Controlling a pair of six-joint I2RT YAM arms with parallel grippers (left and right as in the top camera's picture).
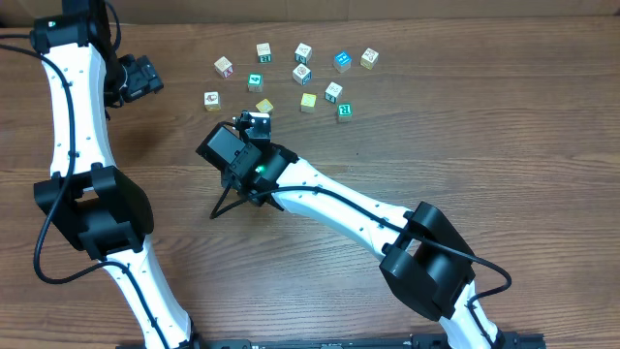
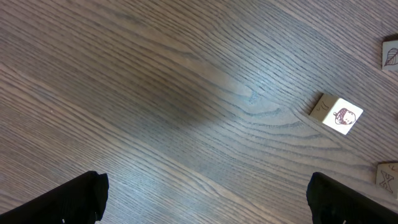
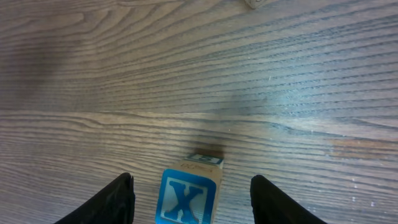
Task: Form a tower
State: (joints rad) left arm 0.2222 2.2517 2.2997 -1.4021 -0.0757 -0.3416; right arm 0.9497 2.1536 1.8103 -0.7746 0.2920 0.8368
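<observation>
Closely under my right gripper [image 3: 191,182] stands the tower [image 3: 186,198]. Its top cube shows a blue face with a white X and a pale side. Behind it I see only a small edge of something lower, so I cannot count the levels from here. My right fingers [image 3: 121,200] are apart, one on each side of the cube, and a strip of bare wood shows between each finger and the cube. I judge that the tower stands by itself and I hold nothing.

From above, my right wrist hides the tower, so its height is not clear there either. Just beyond it, many loose cubes [image 1: 302,74] lie scattered on the table [image 1: 484,145], each one apart from the others. I think the task is at its beginning: a first small stack is made, and most of the cubes are not yet on it.

Farther away, at the left side, my left gripper [image 2: 208,196] hangs over bare wood with its fingers wide apart and empty. A cube with a face picture [image 2: 341,115] lies to the right of it.

I see no container in any view.
</observation>
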